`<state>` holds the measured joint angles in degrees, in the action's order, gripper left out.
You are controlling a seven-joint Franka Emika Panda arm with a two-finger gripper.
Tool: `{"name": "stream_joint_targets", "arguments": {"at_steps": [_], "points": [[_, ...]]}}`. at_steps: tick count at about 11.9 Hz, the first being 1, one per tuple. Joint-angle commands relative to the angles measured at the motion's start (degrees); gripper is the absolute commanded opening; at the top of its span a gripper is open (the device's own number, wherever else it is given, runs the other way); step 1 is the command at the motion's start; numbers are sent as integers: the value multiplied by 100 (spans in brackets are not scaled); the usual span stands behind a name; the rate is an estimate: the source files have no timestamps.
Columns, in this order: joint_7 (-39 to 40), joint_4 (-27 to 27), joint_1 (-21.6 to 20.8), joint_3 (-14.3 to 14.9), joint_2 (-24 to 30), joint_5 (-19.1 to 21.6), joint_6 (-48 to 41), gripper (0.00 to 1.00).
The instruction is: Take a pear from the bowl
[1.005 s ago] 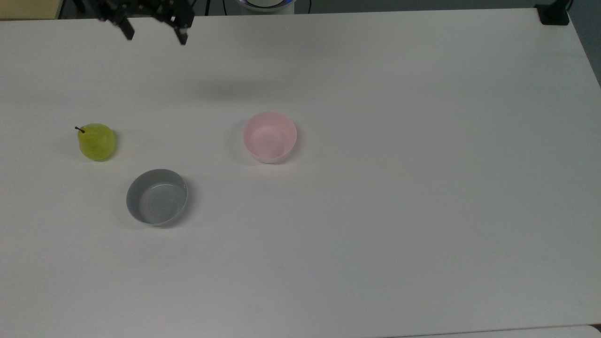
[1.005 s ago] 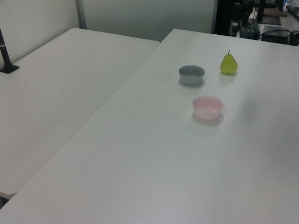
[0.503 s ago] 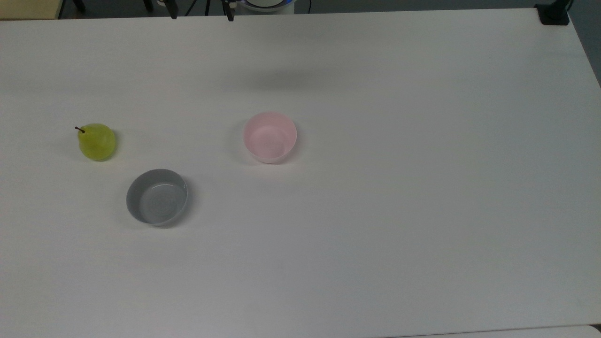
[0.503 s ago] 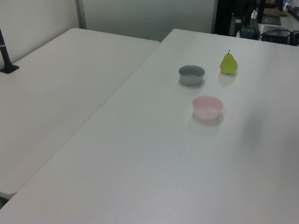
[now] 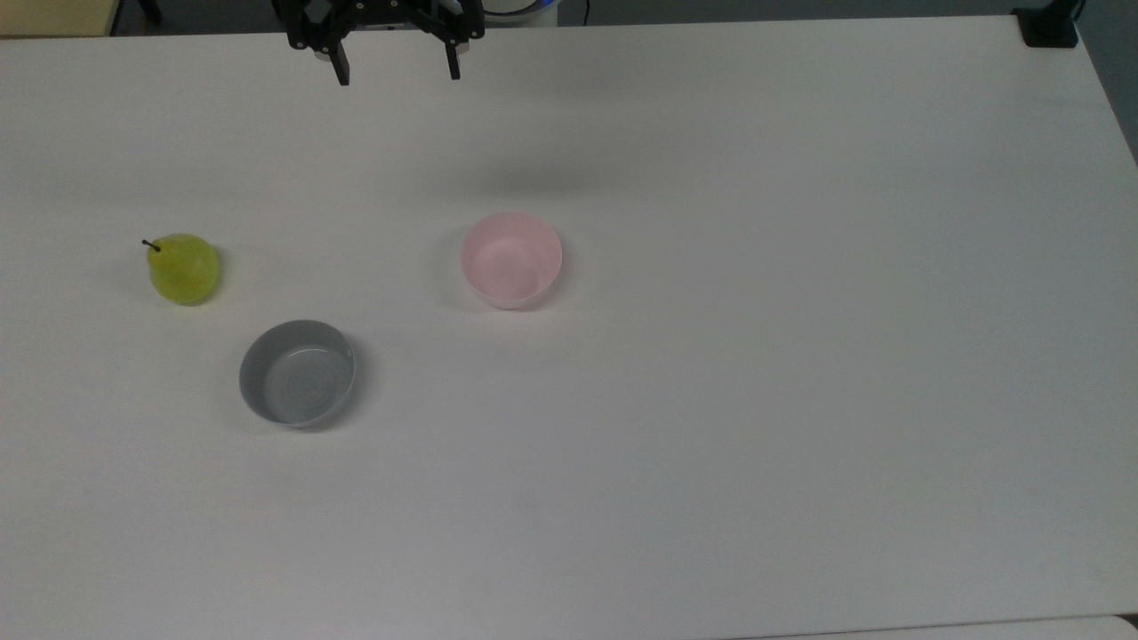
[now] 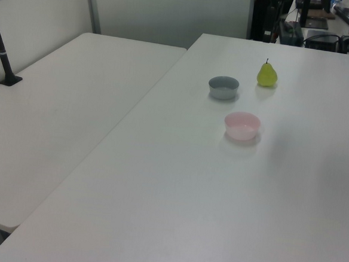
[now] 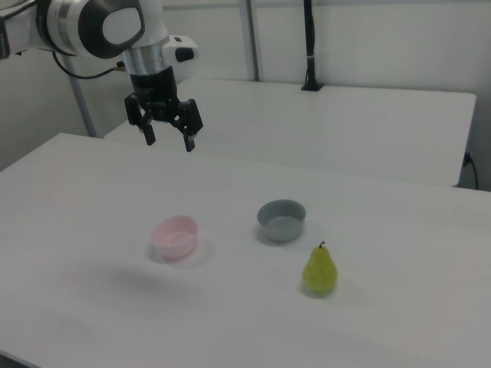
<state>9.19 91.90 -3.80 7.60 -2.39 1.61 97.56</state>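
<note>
Yellow-green pear stands on the white table near its edge, outside the empty pink bowl. Pincer hangs wide open, holding nothing, well above the table; the pear is still on the table.

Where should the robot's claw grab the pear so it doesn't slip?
Probably around the fat lower belly of the pear, coming straight down from above. It stands upright on the table, stem up, away from both bowls, so the open gripper can straddle the narrow neck and close on the sides.
</note>
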Motion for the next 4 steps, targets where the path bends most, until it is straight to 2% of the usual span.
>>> {"name": "stream_joint_targets", "arguments": {"at_steps": [1,4], "points": [[153,109,-7,5,64,-29,158,100],[153,100,-15,5,81,-38,141,100]]}}
